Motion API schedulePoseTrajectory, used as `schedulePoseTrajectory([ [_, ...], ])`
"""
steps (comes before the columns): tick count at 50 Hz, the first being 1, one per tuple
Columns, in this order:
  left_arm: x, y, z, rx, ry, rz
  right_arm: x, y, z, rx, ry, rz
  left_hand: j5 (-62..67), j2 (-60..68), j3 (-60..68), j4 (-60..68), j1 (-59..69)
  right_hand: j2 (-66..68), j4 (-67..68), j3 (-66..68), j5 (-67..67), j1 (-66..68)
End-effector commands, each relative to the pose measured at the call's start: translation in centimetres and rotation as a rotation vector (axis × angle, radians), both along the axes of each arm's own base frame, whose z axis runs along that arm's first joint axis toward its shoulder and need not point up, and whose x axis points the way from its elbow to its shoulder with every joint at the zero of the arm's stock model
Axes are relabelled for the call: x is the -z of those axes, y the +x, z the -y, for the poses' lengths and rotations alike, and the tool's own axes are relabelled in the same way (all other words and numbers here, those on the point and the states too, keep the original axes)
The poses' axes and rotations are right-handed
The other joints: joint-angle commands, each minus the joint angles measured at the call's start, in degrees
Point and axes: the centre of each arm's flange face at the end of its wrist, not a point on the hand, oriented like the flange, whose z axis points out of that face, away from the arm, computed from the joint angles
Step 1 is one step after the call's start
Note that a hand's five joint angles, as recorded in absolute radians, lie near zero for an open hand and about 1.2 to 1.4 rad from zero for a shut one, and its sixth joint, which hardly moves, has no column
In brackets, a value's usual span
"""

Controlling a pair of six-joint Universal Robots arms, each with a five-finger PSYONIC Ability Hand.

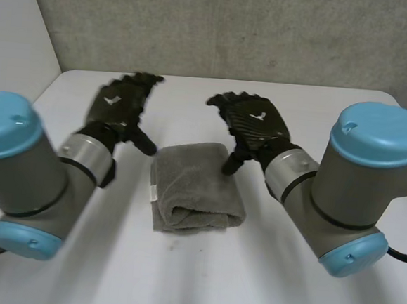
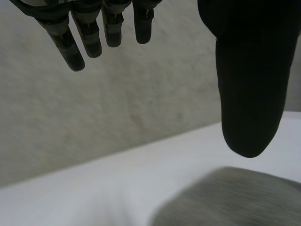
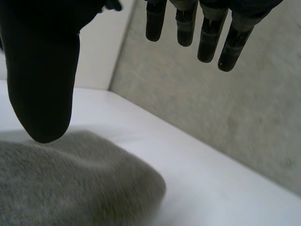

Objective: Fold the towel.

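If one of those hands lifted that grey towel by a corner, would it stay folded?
Probably not: the towel looks soft, its folds loose and rounded, so it would likely flop open. Its fuzzy pile should resist slipping.

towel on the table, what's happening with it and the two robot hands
A grey towel lies folded into a compact bundle on the white table. The left hand and right hand hover on either side of its far end, both open and holding nothing. The right thumb hangs close over the towel's far corner.

Fuzzy grey cloth towel (image 1: 195, 186); seemingly matt table (image 1: 306, 287)
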Motion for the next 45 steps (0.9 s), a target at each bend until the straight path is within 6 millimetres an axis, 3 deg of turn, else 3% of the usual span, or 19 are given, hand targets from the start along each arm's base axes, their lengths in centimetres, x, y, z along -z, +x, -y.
schedulePoseTrajectory([
  [1,5.0,-3.0,-1.8,0.063,0.213,0.084,3.5,-1.4,1.9,0.081,0.182,-0.066,-0.8,1.2,0.9,1.0,0.9,-3.0,-3.4,-2.4,-3.5,-2.1],
  [4,6.9,-2.4,-1.7,0.003,0.260,0.132,4.9,-1.3,2.1,0.081,0.243,-0.107,-0.8,1.2,0.9,1.0,0.9,-3.0,-3.4,-2.4,-3.5,-2.1],
  [14,9.5,-1.1,-1.8,-0.104,0.298,0.235,8.9,0.0,2.8,0.015,0.321,-0.197,-1.1,0.8,0.5,0.7,0.5,-3.0,-3.4,-2.4,-3.5,-2.1],
  [21,10.1,-0.8,-2.2,-0.090,0.285,0.310,9.5,0.3,3.3,0.003,0.275,-0.252,-1.3,0.6,0.3,0.5,0.3,-3.0,-3.4,-2.4,-3.5,-2.1],
  [25,9.4,-0.8,-2.2,-0.080,0.259,0.326,9.1,0.3,3.3,0.003,0.262,-0.254,-1.3,0.6,0.3,0.5,0.3,-3.0,-3.4,-2.4,-3.5,-2.1],
  [29,7.9,-0.9,-2.0,-0.079,0.228,0.294,6.3,0.2,3.1,0.004,0.209,-0.218,-1.3,0.6,0.3,0.5,0.3,-3.0,-3.4,-2.4,-3.5,-2.1],
  [30,6.8,-1.0,-2.0,-0.080,0.204,0.275,5.0,0.1,3.0,0.010,0.182,-0.199,-1.3,0.6,0.3,0.5,0.3,-3.0,-3.4,-2.4,-3.5,-2.1],
  [31,5.8,-1.0,-2.0,-0.080,0.180,0.258,5.0,0.1,3.0,0.010,0.182,-0.198,-1.3,0.6,0.3,0.5,0.3,-3.0,-3.4,-2.4,-3.5,-2.1],
  [33,4.6,-0.9,-2.1,-0.081,0.154,0.239,2.1,-0.6,3.1,0.045,0.131,-0.155,-1.3,0.6,0.3,0.5,0.3,-3.0,-3.4,-2.4,-3.5,-2.1],
  [36,1.9,-0.7,-2.2,-0.092,0.101,0.196,0.5,-1.1,3.1,0.075,0.105,-0.131,-1.3,0.6,0.3,0.5,0.3,-3.0,-3.4,-2.4,-3.5,-2.1],
  [37,1.9,-0.7,-2.2,-0.092,0.101,0.196,-1.3,-2.0,3.2,0.123,0.066,-0.100,-1.3,0.6,0.3,0.5,0.3,-3.0,-3.4,-2.4,-3.5,-2.1],
  [38,0.6,-0.4,-2.3,-0.098,0.073,0.172,-2.9,-2.8,3.4,0.169,0.025,-0.070,-1.3,0.6,0.3,0.5,0.3,-3.0,-3.4,-2.4,-3.5,-2.1],
  [39,-0.6,-0.1,-2.3,-0.108,0.048,0.153,-2.9,-2.8,3.4,0.170,0.025,-0.070,-1.3,0.6,0.3,0.5,0.3,-3.0,-3.4,-2.4,-3.5,-2.1],
  [41,-1.7,0.4,-2.2,-0.120,0.022,0.135,-5.3,-4.4,3.4,0.243,-0.047,-0.029,-1.3,0.6,0.3,0.5,0.3,-3.0,-3.4,-2.4,-3.5,-2.1],
  [44,-4.4,1.7,-1.9,-0.160,-0.035,0.094,-6.2,-5.1,3.3,0.273,-0.068,-0.016,-1.3,0.6,0.3,0.5,0.3,-3.0,-3.4,-2.4,-3.5,-2.1],
  [45,-4.4,1.7,-1.9,-0.160,-0.035,0.094,-6.8,-5.8,3.1,0.299,-0.082,-0.008,-1.3,0.6,0.3,0.5,0.3,-3.0,-3.4,-2.4,-3.5,-2.1],
])
